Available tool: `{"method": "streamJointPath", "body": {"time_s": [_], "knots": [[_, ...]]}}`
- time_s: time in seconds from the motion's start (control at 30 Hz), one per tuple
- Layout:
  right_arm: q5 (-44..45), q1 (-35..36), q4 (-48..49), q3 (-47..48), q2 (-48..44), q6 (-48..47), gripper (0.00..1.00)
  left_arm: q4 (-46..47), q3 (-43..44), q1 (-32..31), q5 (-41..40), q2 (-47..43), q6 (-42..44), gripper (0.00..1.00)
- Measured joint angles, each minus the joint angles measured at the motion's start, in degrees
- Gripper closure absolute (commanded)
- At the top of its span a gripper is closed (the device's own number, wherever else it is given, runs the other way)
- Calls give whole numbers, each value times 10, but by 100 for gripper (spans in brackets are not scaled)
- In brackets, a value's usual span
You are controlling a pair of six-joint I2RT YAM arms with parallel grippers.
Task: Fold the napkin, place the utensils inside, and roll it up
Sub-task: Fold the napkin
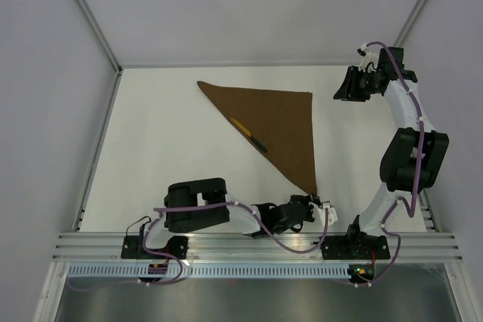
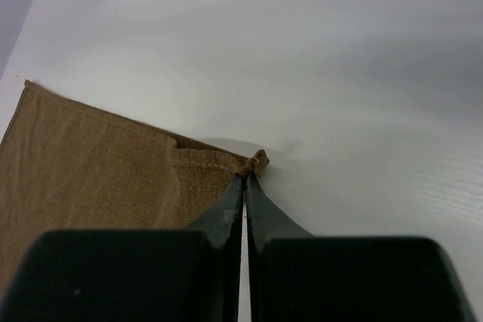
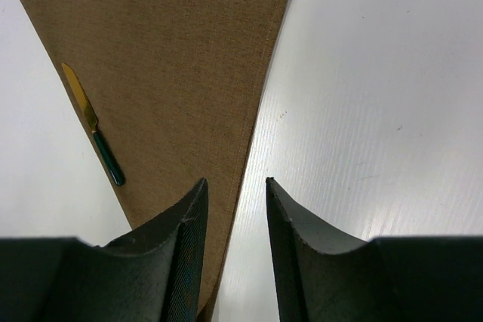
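Observation:
The dark-brown napkin (image 1: 279, 122) lies folded into a triangle on the white table, its sharp point toward me. The slim utensil (image 1: 249, 133), yellow blade and dark handle, rests on the cloth along the long folded edge. My left gripper (image 1: 313, 200) sits low at the near point, shut on that corner of the napkin (image 2: 259, 161), which bunches at the fingertips (image 2: 235, 190). My right gripper (image 1: 341, 87) hangs above the table just right of the napkin's far right corner. It is open and empty, with bare tabletop below it.
White walls with metal posts (image 1: 87, 13) enclose the table on the left, back and right. An aluminium rail (image 1: 249, 245) carrying both arm bases runs along the near edge. Bare tabletop (image 1: 158, 126) lies left of the napkin.

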Motion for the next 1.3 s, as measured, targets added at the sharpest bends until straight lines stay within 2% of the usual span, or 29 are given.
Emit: {"method": "streamJointPath", "body": {"time_s": [0.3,0.67,1.3], "knots": [[-2,0,0,0,0,0,58,-59,6,94,34,-83,-166,98],[-8,0,-1,0,0,0,59,-129,4,283,81,-148,-402,98],[-11,16,-4,0,0,0,60,-195,-10,432,172,-160,-549,98]]}}
